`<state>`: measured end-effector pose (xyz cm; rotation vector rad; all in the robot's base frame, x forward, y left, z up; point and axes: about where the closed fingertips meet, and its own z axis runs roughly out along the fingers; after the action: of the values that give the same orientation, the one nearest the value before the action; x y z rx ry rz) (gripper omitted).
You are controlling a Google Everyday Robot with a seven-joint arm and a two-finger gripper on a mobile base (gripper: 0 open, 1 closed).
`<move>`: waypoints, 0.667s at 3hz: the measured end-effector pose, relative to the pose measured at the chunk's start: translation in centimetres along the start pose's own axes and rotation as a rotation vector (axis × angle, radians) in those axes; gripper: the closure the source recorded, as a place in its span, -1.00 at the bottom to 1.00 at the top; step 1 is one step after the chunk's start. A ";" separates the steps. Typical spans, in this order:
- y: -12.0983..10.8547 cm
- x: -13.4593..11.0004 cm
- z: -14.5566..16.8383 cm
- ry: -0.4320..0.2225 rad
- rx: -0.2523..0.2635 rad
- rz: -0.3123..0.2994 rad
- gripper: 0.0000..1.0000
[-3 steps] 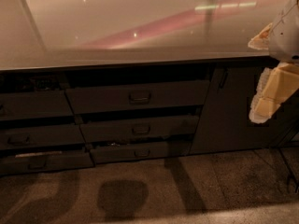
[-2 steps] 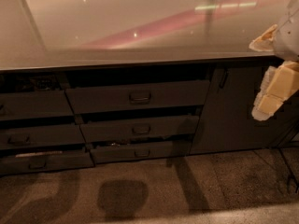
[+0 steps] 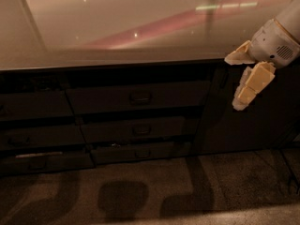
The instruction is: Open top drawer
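Well to the right, my fingers (image 3: 243,87) hang spread and empty before the cabinet door (image 3: 220,125); the top drawer (image 3: 136,97) sits shut, leftward. Reaching low, I could hook the shallower drawer (image 3: 136,129) beneath instead.

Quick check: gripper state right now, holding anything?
Gripper: open, holding nothing. It hangs at the right in front of the cabinet door, apart from the top drawer and its handle.
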<state>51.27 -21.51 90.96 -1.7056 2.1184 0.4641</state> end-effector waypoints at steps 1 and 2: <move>-0.3 -0.1 0.3 0.001 0.017 -0.002 -1.00; 1.6 -0.2 0.2 -0.034 0.092 -0.088 -1.00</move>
<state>49.73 -20.90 90.97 -1.7182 2.0000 0.3629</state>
